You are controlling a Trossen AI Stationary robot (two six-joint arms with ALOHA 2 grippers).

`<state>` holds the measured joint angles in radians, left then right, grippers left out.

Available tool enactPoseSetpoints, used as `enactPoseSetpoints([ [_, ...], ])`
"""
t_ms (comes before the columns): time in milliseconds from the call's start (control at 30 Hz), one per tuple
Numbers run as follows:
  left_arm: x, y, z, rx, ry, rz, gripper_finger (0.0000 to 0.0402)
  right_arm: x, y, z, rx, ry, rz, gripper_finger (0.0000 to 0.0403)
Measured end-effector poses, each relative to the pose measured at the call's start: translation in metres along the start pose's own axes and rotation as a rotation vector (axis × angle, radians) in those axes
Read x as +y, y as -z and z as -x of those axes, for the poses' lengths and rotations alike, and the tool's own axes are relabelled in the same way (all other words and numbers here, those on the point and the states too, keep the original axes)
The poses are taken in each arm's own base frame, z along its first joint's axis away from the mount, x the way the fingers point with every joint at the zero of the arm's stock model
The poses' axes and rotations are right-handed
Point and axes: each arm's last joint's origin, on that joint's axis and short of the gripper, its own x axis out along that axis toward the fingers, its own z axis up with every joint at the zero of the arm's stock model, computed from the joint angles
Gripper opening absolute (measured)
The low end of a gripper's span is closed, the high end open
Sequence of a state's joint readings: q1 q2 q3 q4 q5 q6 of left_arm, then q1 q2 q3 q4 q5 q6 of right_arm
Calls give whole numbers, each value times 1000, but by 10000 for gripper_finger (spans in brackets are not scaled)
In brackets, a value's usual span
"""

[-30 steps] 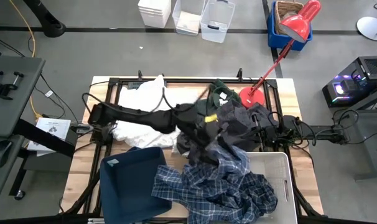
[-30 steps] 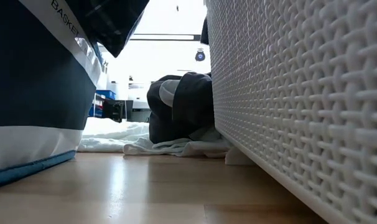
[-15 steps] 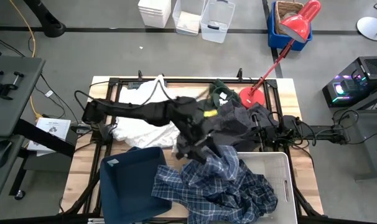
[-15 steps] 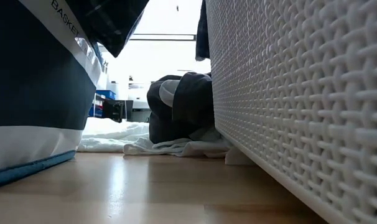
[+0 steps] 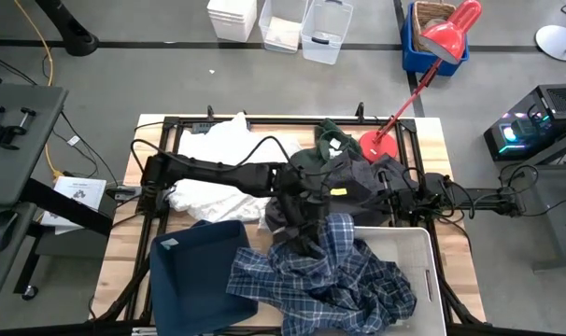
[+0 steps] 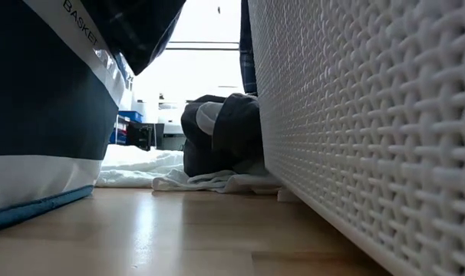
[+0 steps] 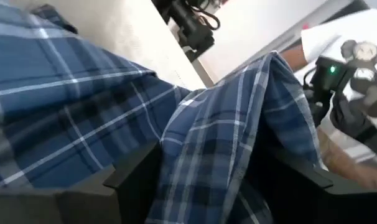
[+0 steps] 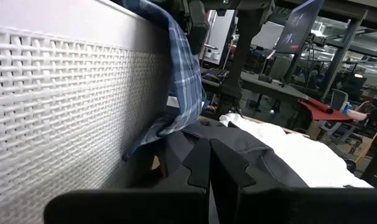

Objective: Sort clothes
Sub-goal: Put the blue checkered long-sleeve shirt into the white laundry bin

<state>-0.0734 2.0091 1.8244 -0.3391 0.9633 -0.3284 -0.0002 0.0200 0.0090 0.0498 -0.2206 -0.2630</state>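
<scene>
Wooden table (image 5: 115, 271), left pincer (image 7: 207, 168) open around plaid shirt (image 5: 330, 275) fold

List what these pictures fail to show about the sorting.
- White bin contents: plaid shirt covers them, high view.
- Left gripper: fingers flank a shirt fold, left wrist view; the shirt hides it in the high view.
- Right gripper: hard to make out against the dark jacket, high view.
- Low view: both bins block the table.

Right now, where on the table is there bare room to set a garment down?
Bare wood shows on the table left of the navy bin, and at the far right corner beside the red lamp. The middle is crowded: white cloth, dark garments, plaid shirt.
</scene>
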Motion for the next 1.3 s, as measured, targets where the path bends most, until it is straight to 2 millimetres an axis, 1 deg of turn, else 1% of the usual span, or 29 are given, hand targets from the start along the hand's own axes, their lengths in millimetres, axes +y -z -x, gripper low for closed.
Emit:
enactPoseSetpoints([
  [267, -5, -2, 5, -6, 12, -56, 245, 0, 0, 0, -2, -5, -1, 0],
  [367, -6, -4, 11, -8, 40, -60, 245, 0, 0, 0, -3, -6, -1, 0],
  [533, -8, -9, 22, -31, 30, -72, 245, 0, 0, 0, -3, -7, -1, 0],
  [900, -5, -12, 33, -48, 25, -80, 245, 0, 0, 0, -2, -7, -1, 0],
  [1100, -2, -12, 39, -35, 74, -72, 245, 0, 0, 0, -2, -6, -1, 0],
  [1200, -2, -12, 48, -26, 102, -53, 245, 0, 0, 0, -2, -6, -1, 0],
  [1300, -7, -10, 65, -16, 91, -52, 245, 0, 0, 0, -2, -6, 0, 0],
])
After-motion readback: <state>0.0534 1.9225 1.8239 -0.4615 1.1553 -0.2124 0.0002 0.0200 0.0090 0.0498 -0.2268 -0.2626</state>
